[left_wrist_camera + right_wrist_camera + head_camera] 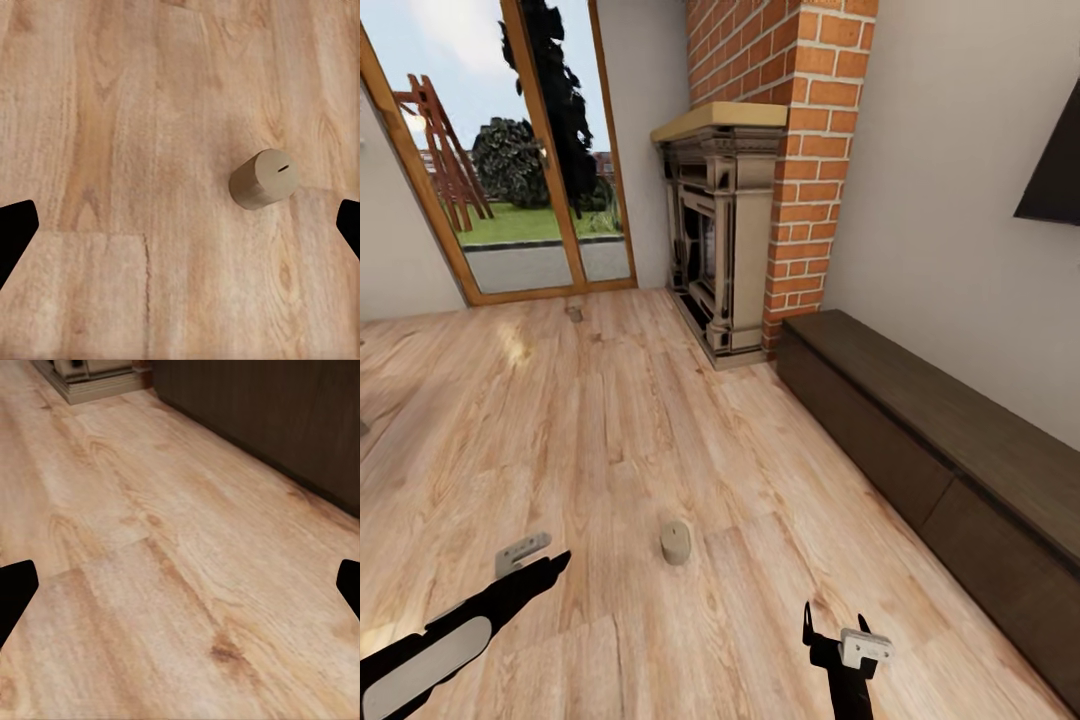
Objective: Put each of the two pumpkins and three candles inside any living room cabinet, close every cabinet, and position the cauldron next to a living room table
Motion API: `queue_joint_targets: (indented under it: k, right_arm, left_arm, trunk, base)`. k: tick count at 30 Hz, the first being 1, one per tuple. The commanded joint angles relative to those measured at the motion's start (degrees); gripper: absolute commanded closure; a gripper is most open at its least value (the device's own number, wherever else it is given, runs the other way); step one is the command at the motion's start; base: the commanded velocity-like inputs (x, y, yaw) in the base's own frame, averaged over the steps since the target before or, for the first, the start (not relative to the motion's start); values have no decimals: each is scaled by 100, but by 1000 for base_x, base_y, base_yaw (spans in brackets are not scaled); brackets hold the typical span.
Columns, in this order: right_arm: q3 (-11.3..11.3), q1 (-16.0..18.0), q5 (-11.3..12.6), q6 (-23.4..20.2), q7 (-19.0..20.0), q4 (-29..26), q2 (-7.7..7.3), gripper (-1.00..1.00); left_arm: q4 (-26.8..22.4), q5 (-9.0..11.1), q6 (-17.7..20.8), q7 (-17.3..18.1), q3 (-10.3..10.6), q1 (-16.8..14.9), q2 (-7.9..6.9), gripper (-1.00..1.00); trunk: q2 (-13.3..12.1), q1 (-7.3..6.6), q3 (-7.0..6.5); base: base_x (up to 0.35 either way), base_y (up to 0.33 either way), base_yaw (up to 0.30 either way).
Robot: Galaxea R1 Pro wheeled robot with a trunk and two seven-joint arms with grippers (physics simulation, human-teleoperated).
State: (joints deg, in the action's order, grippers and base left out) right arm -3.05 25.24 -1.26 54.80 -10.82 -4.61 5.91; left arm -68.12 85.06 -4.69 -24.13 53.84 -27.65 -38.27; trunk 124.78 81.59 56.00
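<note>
Beige candle (675, 541) on light woodgrain floor (610, 420); dark-brown cabinet (920, 440); red-brick chimney (810, 150).

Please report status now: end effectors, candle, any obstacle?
Left end effector and right end effector open, empty. Candle upright on floor between them. Cabinet closed. Path clear.

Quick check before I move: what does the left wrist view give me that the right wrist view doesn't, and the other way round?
Left wrist view alone: a candle standing upright on the floor, a dark slit in its flat top, between the open left pincer fingertips and slightly off-centre.

Right wrist view alone: the dark-brown cabinet front running along the floor, drawers shut as far as visible, and the base of the fireplace.

Both: the light wood plank floor, and black fingertips set wide apart at the frame edges, the right pincer holding nothing.
</note>
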Motion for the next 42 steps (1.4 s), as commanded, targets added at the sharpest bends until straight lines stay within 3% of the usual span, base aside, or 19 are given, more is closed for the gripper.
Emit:
queue_joint_targets:
  k: [1,19,29,36,39,41,42]
  right_arm:
    - [-29,5,-15,28,1,5,4,-100]
    - [-21,3,-23,241,-3,29,30,-100]
    - [-20,1,-32,250,-8,30,33,-100]
    - [-20,5,-25,243,-5,31,20,-100]
    - [-118,20,121,73,-137,-387,-83,-100]
    - [-143,31,239,-447,-212,-902,-93,-100]
    - [-152,40,285,-1148,-241,-1380,-88,-100]
  left_arm:
    - [-8,54,-49,-21,34,-12,0,-100]
    - [63,54,-42,-21,39,-12,26,-100]
    - [206,46,-46,-14,36,-12,168,-100]
    - [212,46,-41,-13,36,-13,188,-100]
    - [206,18,-44,-10,38,-12,188,-100]
    - [205,10,-42,-6,42,-12,208,-100]
    - [207,9,-42,-5,40,-12,259,-100]
  trunk:
    - [2,-1,-4]
    - [2,-1,-164]
    - [2,-1,-222]
    - [2,-1,-223]
    - [2,-1,-223]
    - [2,-1,-223]
    - [2,-1,-223]
  base:
    - [0,0,0]
    - [0,0,67]
    - [0,2,206]
    - [13,271,147]
    - [137,95,1]
    - [33,22,0]
    - [15,10,0]
